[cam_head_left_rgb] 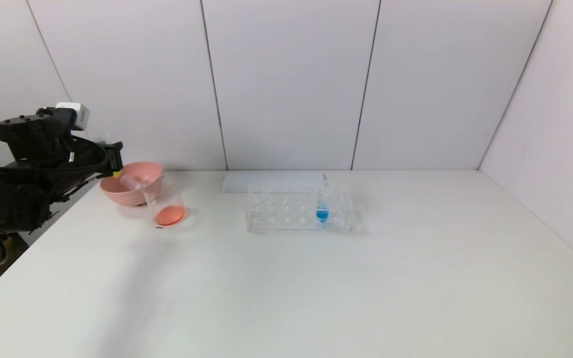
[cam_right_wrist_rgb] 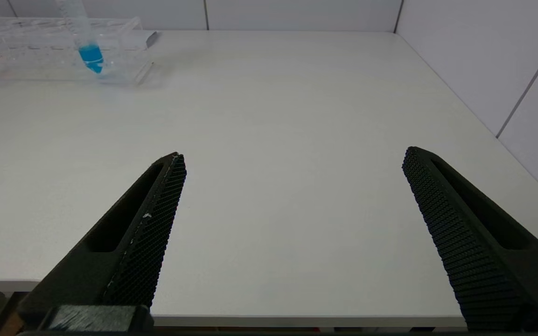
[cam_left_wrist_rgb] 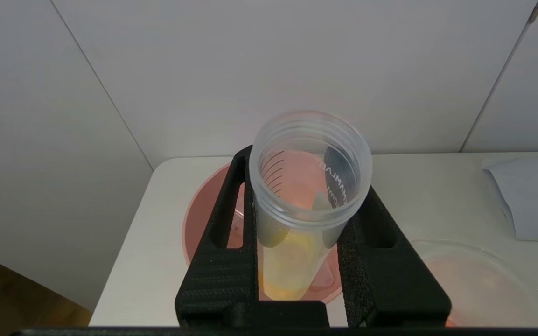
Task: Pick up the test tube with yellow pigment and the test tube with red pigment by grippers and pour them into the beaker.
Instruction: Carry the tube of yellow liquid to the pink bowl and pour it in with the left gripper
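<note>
The left hand (cam_left_wrist_rgb: 296, 261) grips the yellow test tube (cam_left_wrist_rgb: 303, 205) over the pink bowl (cam_head_left_rgb: 132, 191) (right hand (cam_right_wrist_rgb: 292, 224) open, idle); shift toward the beaker (cam_head_left_rgb: 167, 206) before tipping further.

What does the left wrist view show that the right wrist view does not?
Only the left wrist view: the left gripper shut on a clear tube with yellow at its bottom, held over the pink bowl, with the beaker beside it. Only the right wrist view: the open right gripper, the rack and the blue tube. Both: the white table.
</note>
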You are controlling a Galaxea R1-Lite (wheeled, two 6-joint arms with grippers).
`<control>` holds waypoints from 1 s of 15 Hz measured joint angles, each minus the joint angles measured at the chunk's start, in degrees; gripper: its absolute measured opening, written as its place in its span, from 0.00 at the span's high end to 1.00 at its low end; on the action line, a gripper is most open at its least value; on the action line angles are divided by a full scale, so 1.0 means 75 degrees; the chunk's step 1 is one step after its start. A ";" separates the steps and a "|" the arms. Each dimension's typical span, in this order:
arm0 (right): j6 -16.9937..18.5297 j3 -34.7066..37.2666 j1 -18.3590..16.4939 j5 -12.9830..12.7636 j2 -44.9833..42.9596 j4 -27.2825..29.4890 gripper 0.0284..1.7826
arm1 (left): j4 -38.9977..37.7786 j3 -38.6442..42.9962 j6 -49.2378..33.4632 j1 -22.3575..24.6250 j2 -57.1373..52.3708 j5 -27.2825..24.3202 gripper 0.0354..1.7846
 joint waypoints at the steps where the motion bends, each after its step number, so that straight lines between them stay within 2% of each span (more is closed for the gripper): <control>1: -0.0003 0.0000 0.0000 -0.0003 0.0000 0.0000 0.05 | -0.0008 0.0000 0.0000 -0.0008 0.0011 -0.0020 0.74; 11: -0.0003 0.0000 0.0000 0.0000 0.0000 0.0000 0.05 | 0.0143 -0.0037 0.0015 -0.0200 -0.0068 -0.0049 0.74; 15: 0.0000 0.0000 0.0000 0.0000 0.0000 0.0000 0.05 | 0.1232 -0.0177 0.0208 -0.0198 -0.0249 -0.0063 0.74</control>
